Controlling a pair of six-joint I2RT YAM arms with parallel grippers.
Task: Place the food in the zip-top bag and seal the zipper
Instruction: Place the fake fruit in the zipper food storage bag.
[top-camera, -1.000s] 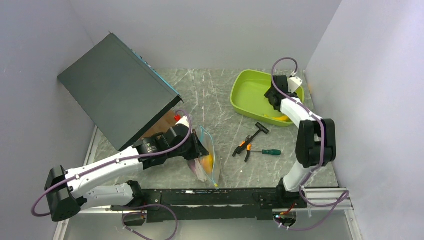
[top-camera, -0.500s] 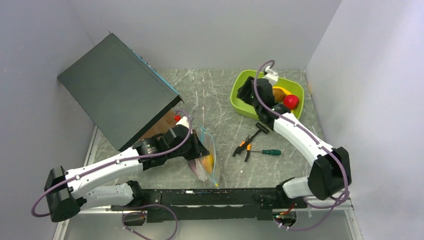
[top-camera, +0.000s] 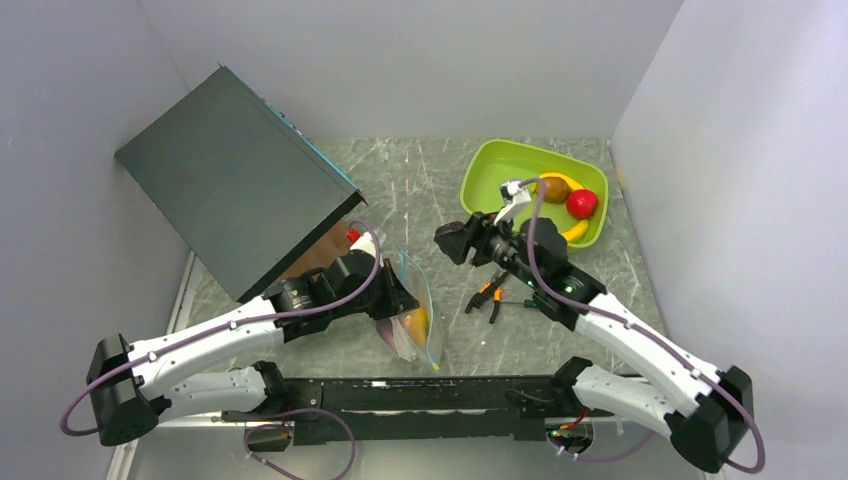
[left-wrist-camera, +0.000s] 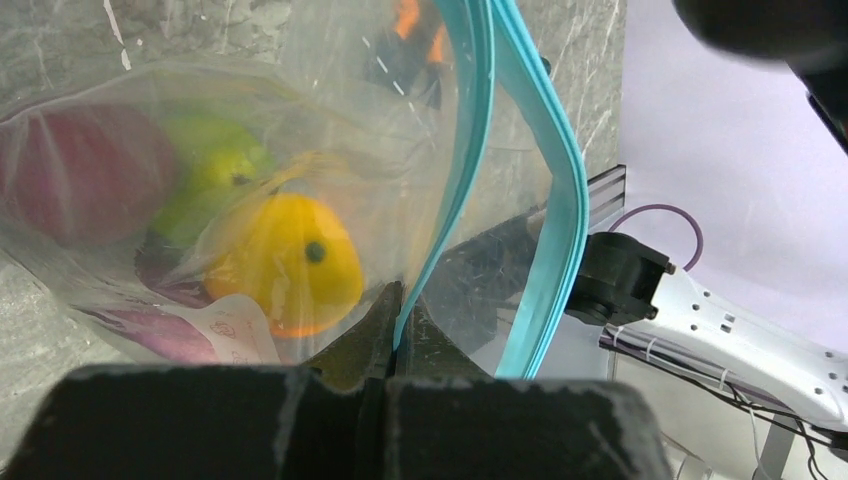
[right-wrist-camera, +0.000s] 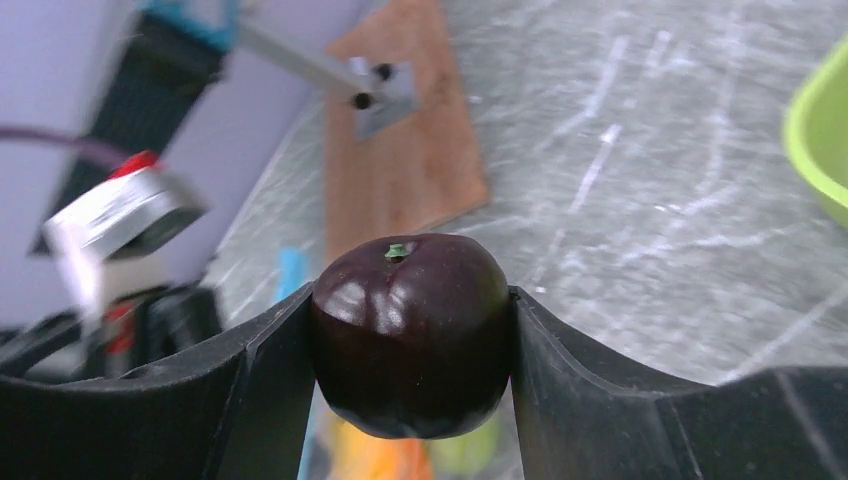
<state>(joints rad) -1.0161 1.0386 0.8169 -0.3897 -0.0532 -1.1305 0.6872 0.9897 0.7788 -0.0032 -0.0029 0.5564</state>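
The clear zip-top bag (top-camera: 420, 312) hangs open beside my left gripper (top-camera: 398, 298), which is shut on one lip of the blue-green zipper (left-wrist-camera: 470, 150); the other lip (left-wrist-camera: 560, 200) bows away. Inside lie an orange (left-wrist-camera: 285, 265), a green apple (left-wrist-camera: 210, 170) and a purple piece (left-wrist-camera: 70, 175). My right gripper (top-camera: 450, 240) hovers over the table, right of and beyond the bag, shut on a dark plum (right-wrist-camera: 410, 335). A brown pear (top-camera: 553, 189), a red piece (top-camera: 580, 203) and yellow bananas (top-camera: 576, 230) lie in the lime-green tray (top-camera: 490, 170).
Black-and-orange pliers (top-camera: 487, 295) and a green-handled screwdriver (top-camera: 535, 304) lie under the right arm. A large dark box (top-camera: 230, 180) leans at the back left over a brown board (top-camera: 320, 255). Walls close in on three sides.
The right arm has swung left from the tray to mid-table, carrying the plum toward the bag. The left arm and the bag have stayed put.
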